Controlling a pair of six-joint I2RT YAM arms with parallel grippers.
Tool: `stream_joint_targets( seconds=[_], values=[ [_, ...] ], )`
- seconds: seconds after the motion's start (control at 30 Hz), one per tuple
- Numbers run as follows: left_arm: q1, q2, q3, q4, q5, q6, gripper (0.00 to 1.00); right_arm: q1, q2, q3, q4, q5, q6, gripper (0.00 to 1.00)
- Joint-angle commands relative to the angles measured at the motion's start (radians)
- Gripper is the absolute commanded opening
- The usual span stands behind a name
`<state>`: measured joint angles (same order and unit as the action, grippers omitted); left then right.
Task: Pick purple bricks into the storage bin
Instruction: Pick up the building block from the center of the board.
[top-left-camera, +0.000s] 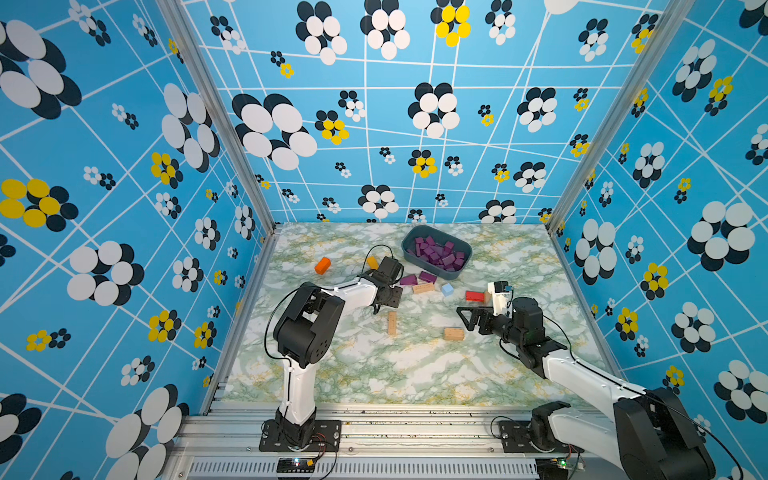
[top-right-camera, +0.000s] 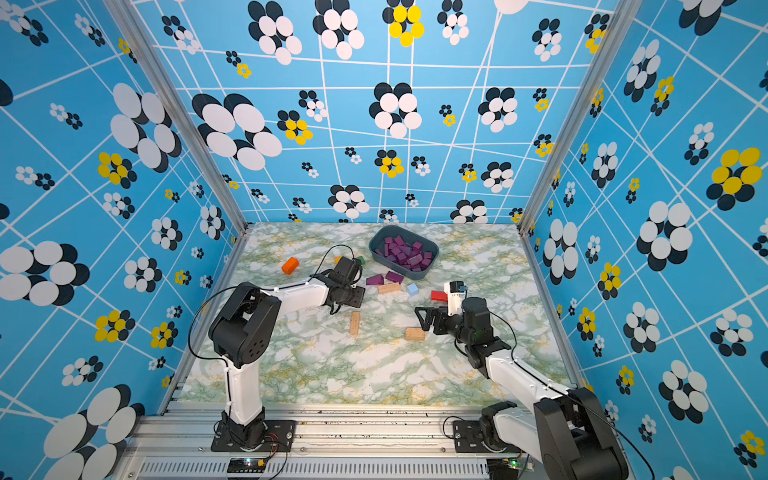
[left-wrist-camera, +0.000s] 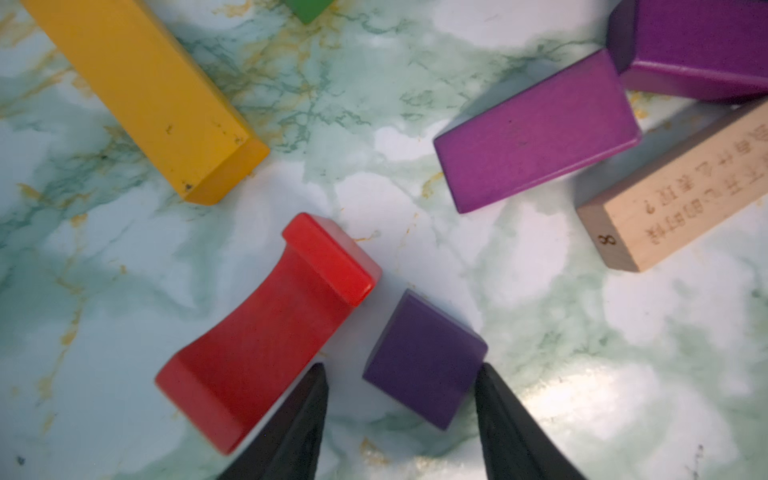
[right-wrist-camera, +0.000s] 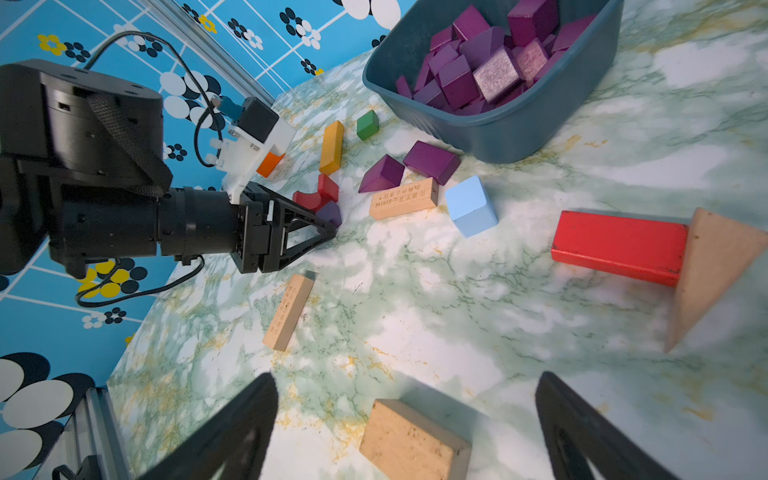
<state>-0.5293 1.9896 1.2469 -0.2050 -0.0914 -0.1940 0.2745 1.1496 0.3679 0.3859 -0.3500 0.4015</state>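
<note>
A dark purple cube (left-wrist-camera: 424, 357) rests on the marble tabletop between the fingers of my left gripper (left-wrist-camera: 401, 368). One finger touches its corner; a gap shows at the other, so the jaws stand open around it. Two more purple bricks (top-left-camera: 408, 279) (top-left-camera: 428, 276) lie just in front of the storage bin (top-left-camera: 440, 274), which holds a pile of purple bricks (top-left-camera: 436, 251). My right gripper (top-left-camera: 464, 319) hovers wide open over a plain tan block (right-wrist-camera: 411, 440) and grips nothing.
Right beside the cube lies a red arch block (left-wrist-camera: 266, 332), with a yellow bar (left-wrist-camera: 145, 91) beyond it. A printed tan bar (left-wrist-camera: 673, 187), light-blue cube (top-left-camera: 447, 289), red bar (top-left-camera: 475, 296), tan wedge (right-wrist-camera: 710, 266), tan bar (top-left-camera: 392, 323), green cube (right-wrist-camera: 368, 124) and orange block (top-left-camera: 323, 265) are scattered around.
</note>
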Motion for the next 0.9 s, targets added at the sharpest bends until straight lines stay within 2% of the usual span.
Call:
stream_joint_targets(
  seconds=[0.0, 0.37, 0.43, 0.7, 0.87],
  values=[
    [0.005, 0.046, 0.022, -0.01, 0.003, 0.019, 0.59, 0.004, 0.001, -0.007, 0.013, -0.007, 0.007, 0.99],
    [-0.023, 0.086, 0.075, -0.026, -0.035, 0.135, 0.59, 0.005, 0.009, -0.005, 0.01, -0.005, 0.008, 0.99],
    [-0.025, 0.09, 0.08, -0.031, -0.037, 0.143, 0.56, 0.004, 0.009, -0.004, 0.008, -0.004, 0.008, 0.99],
    [-0.026, 0.069, 0.043, 0.008, -0.015, 0.164, 0.32, 0.004, 0.012, -0.003, 0.007, 0.002, 0.008, 0.99],
    [-0.026, 0.063, 0.039, 0.003, -0.006, 0.158, 0.23, 0.005, 0.012, -0.003, 0.004, 0.005, 0.008, 0.99]
  ],
)
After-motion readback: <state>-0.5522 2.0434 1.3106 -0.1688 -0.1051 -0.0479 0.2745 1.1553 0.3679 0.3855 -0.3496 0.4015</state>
